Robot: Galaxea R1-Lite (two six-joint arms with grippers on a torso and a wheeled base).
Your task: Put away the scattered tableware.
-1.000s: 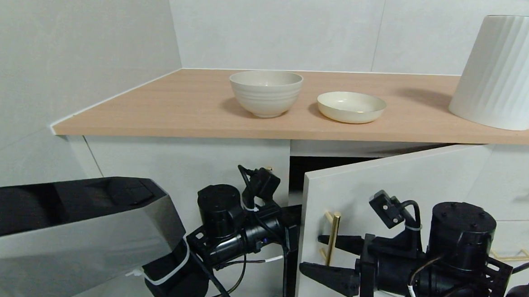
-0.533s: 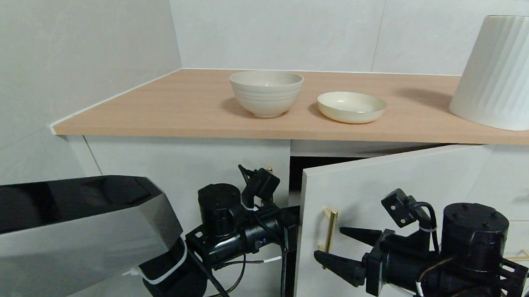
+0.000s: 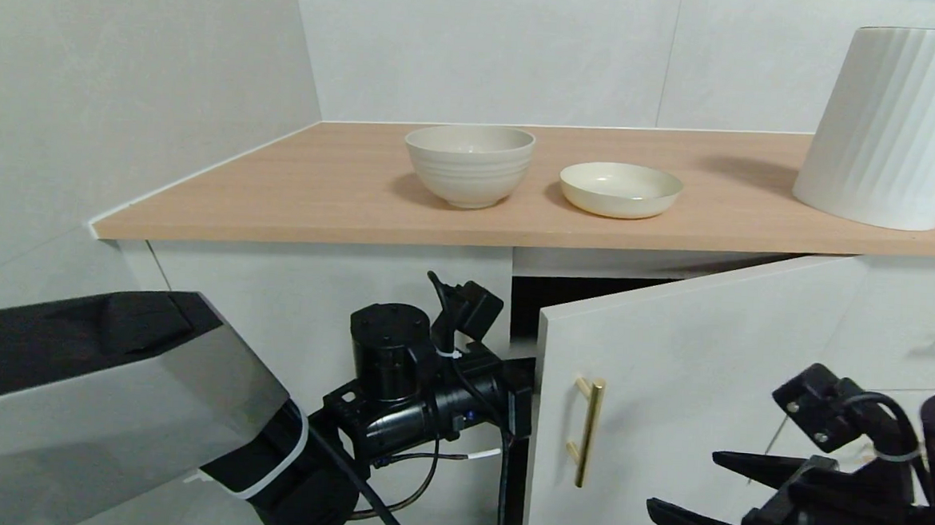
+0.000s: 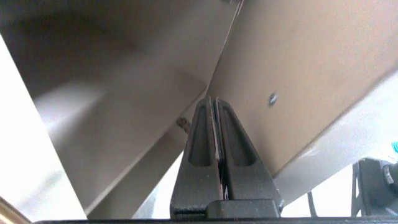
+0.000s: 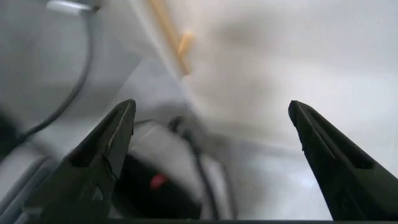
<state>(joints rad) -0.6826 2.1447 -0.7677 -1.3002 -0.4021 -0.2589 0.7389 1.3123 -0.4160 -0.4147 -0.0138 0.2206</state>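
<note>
- Sitting on the wooden countertop (image 3: 319, 199) in the head view, the tableware is being counted as two pieces. One deep bowl (image 3: 469, 165) is on the left and one shallow dish (image 3: 621, 189) is just to its right, the two apart. One tall ribbed white container (image 3: 899, 125) is being seen at the far right.
- Below the counter, one cabinet door (image 3: 695, 338) with one brass handle (image 3: 587, 431) is being seen partly open. The right gripper (image 3: 682, 480) is being held low, to the right of the handle, its fingers spread with nothing between them.
- In the left wrist view, the left gripper (image 4: 213, 102) is being held pressed together, finger against finger, with nothing gripped. It is being aimed along a pale panel, likely the door's inner face.
- In the right wrist view, the right gripper is being shown wide apart and empty, with the handle beyond it.
- Widening the door is being judged as the step in hand. The door is best being pushed steadily from inside by the closed left fingers. The right gripper is best being held clear of the swing until the opening is being made wide enough for the bowl.
</note>
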